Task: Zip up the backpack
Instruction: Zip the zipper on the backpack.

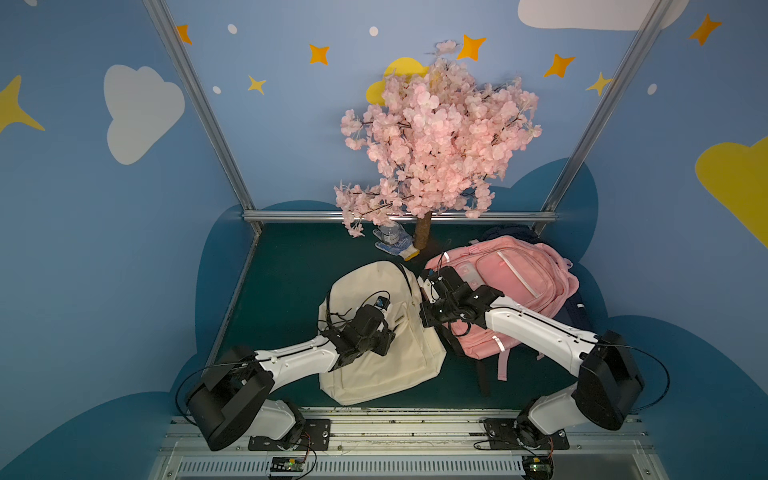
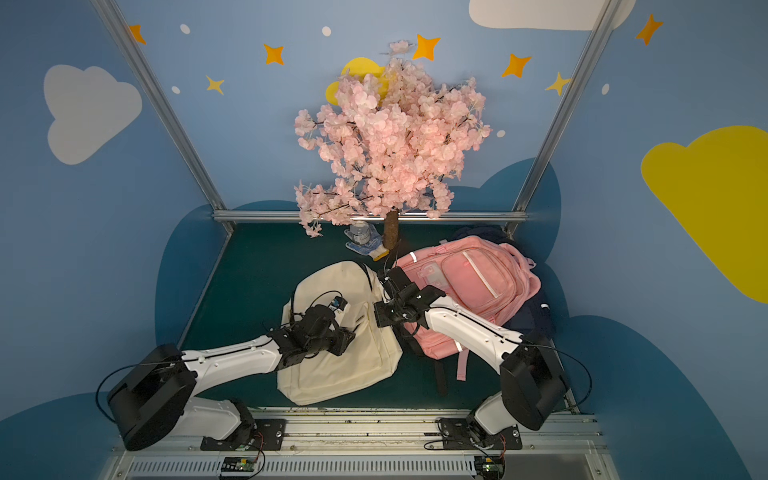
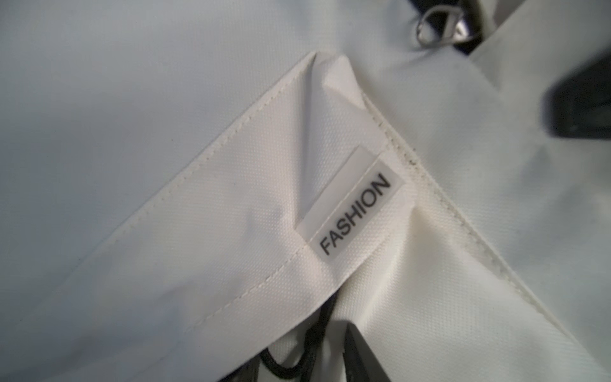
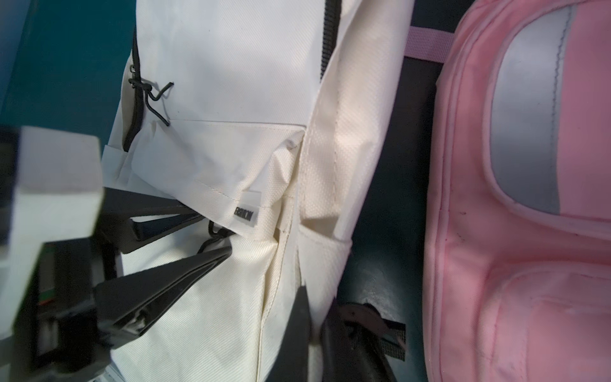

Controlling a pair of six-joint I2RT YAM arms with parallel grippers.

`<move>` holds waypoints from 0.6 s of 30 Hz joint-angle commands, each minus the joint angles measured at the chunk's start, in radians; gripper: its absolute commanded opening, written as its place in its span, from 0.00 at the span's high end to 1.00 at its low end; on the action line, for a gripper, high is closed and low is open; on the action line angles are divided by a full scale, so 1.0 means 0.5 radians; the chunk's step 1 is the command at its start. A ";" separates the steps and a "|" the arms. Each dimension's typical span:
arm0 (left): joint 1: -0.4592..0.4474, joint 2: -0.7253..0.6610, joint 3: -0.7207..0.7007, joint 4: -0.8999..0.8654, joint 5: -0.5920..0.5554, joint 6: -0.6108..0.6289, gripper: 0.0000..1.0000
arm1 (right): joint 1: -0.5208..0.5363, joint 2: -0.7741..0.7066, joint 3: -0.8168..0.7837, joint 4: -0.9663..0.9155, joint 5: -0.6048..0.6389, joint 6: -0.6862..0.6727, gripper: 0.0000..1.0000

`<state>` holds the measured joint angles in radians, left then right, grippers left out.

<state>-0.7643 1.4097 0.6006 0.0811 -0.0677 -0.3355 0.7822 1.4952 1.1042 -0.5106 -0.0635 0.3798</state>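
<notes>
Cream woven-fabric backpack (image 1: 374, 374) lying flat on the dark green table (image 1: 286, 291), lower centre of both top views, pocket zipper not yet drawn.
Left gripper (image 4: 213, 233) holds its jaws slightly apart, one on either side of the thin black cord pull (image 3: 291, 359) just beside the white "FASHION" label (image 3: 355, 215). Right gripper (image 4: 317, 307) is closed at the bag's side seam, but it is unclear whether it has caught any fabric. Likely failures: the limp cord slips free as the jaws meet. The loose pocket flap gets pinched along with it and jams the slider. An unanchored bag slides toward the pink padded backpack (image 1: 515, 282).
</notes>
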 commanded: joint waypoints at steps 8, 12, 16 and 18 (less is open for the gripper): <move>0.003 0.287 0.108 -0.058 -0.067 0.099 0.59 | 0.064 -0.106 0.021 -0.010 -0.010 -0.060 1.00; -0.005 0.387 0.166 -0.115 -0.065 0.133 0.56 | 0.067 -0.112 0.016 -0.018 0.010 -0.061 1.00; -0.009 0.426 0.188 -0.141 -0.062 0.138 0.74 | 0.066 -0.124 0.000 -0.022 0.056 -0.063 1.00; -0.011 0.397 0.174 -0.130 -0.058 0.132 0.79 | 0.062 -0.134 -0.011 -0.035 0.108 -0.057 1.00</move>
<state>-0.7715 1.5887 0.7033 0.0933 -0.0822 -0.2775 0.8017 1.4876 1.0985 -0.5205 -0.0166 0.3599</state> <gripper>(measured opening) 0.223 0.057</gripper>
